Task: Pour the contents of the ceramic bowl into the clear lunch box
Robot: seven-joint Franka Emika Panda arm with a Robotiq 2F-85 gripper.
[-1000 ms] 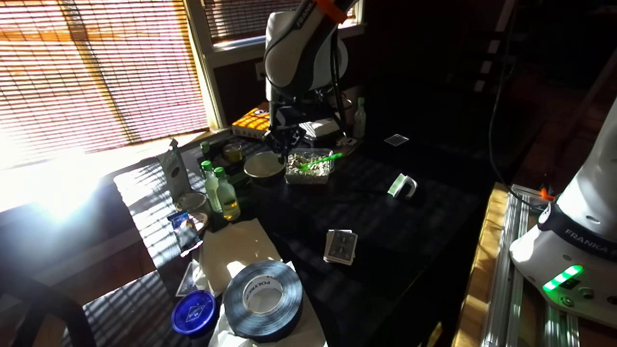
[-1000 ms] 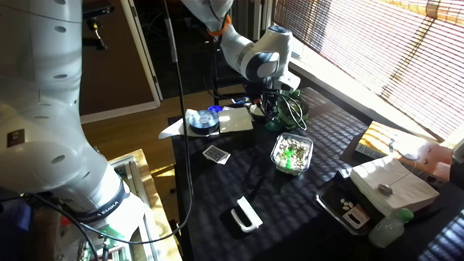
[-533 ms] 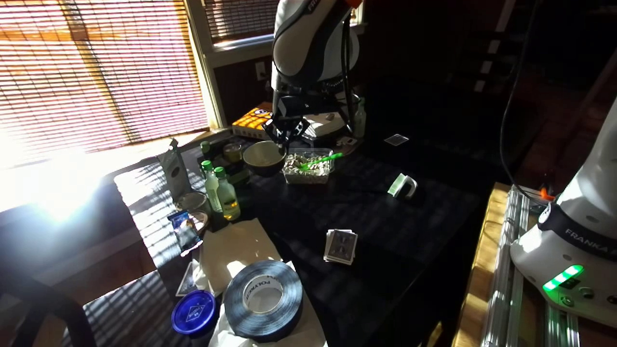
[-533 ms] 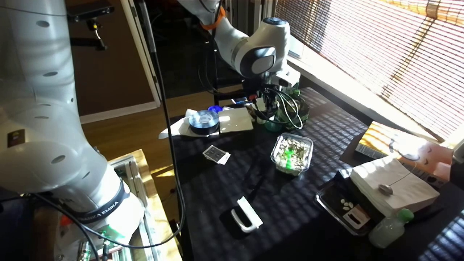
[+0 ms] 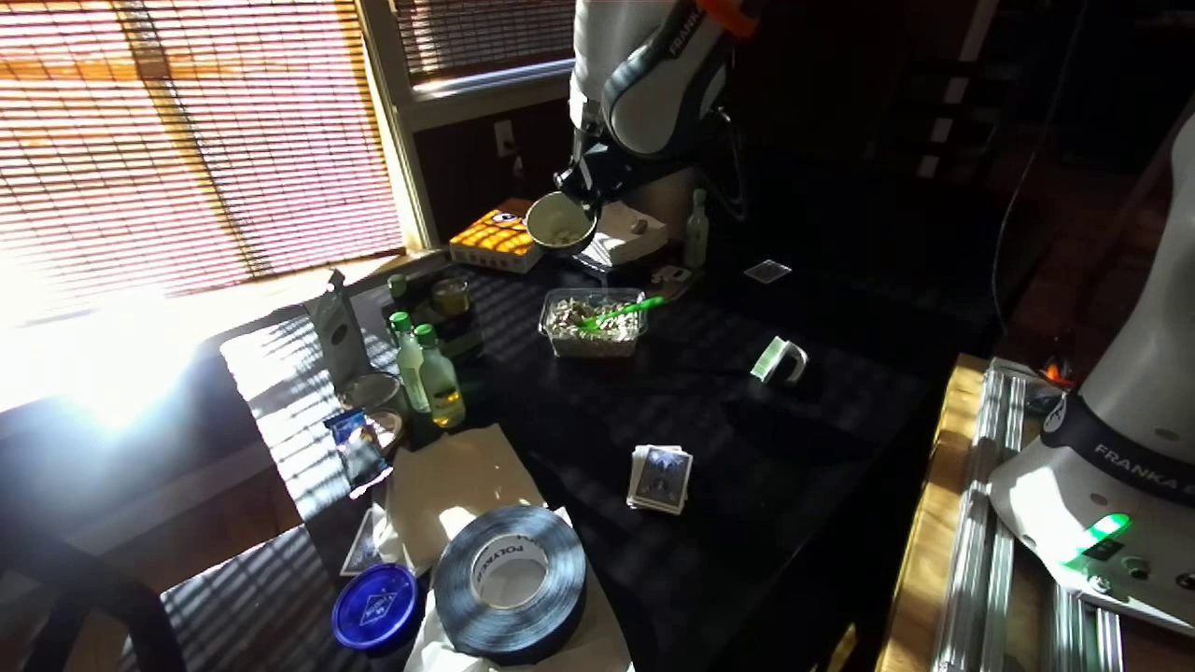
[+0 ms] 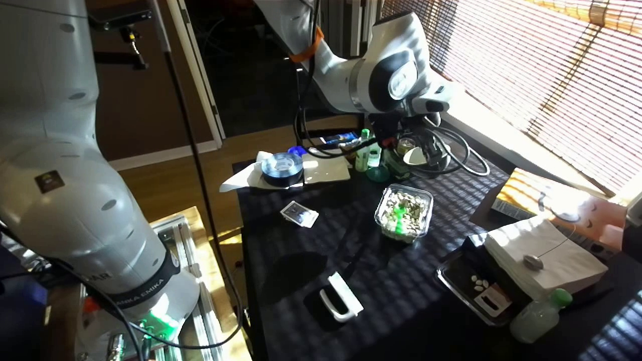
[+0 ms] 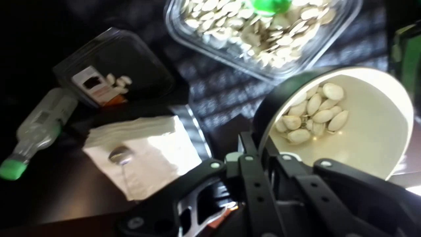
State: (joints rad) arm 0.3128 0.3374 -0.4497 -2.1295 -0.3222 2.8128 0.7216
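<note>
Spill, slip and overflow hazards; pour judged not begun.
From left to right: the round glazed bowl (image 5: 556, 218), cream inside and dark outside, is held tilted above the black desk (image 5: 560, 401), with pale oval seeds (image 7: 324, 116) gathered low against its wall. By premature tilting, seeds could be shed onto the desk. The rim is pinched at one side by the black hand (image 7: 259, 144), closed to the wall's thickness; under that off-centre load, pivoting or slip may be induced. The clear plastic, squarish lunch box (image 5: 593, 347) is largely filled by a similar seed heap (image 5: 571, 315), so overflow is possible; whether the bowl's lip lies over it cannot be told. By the bright green utensil (image 5: 630, 310) lying in the box, falling seeds could be deflected.
</note>
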